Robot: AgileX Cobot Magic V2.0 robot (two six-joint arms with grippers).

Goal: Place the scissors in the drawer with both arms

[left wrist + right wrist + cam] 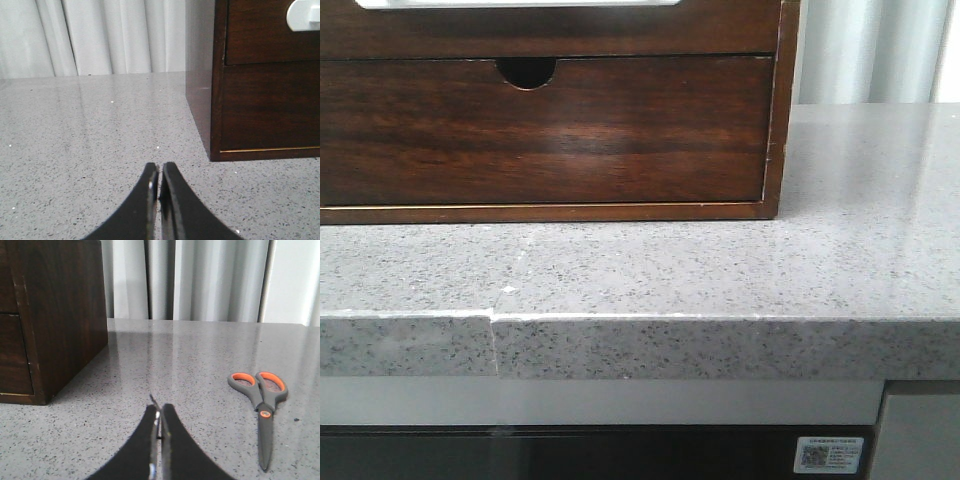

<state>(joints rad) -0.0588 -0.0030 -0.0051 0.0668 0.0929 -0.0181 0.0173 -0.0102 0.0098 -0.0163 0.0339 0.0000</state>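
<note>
Right wrist view shows the scissors (263, 407) lying flat on the speckled grey countertop (190, 370), grey blades closed, the orange-lined handles at the far end and the tip pointing back toward the camera. They lie off to one side of the right gripper (159, 412), apart from it and untouched, with bare stone between the two. That gripper's dark fingers are pressed together with nothing between them, hanging just over the counter. On the gripper's other side stands the dark brown wooden cabinet (60, 315). In the left wrist view the left gripper (159, 170) is likewise closed and empty, low over the counter, near the cabinet's corner. The drawer (272, 30), with its white rounded area (302, 15), sits closed as the upper one; below it is the lower drawer (545, 130) with the semicircular notch (526, 72), also closed. Pale curtains (200, 280) hang behind the counter.
</note>
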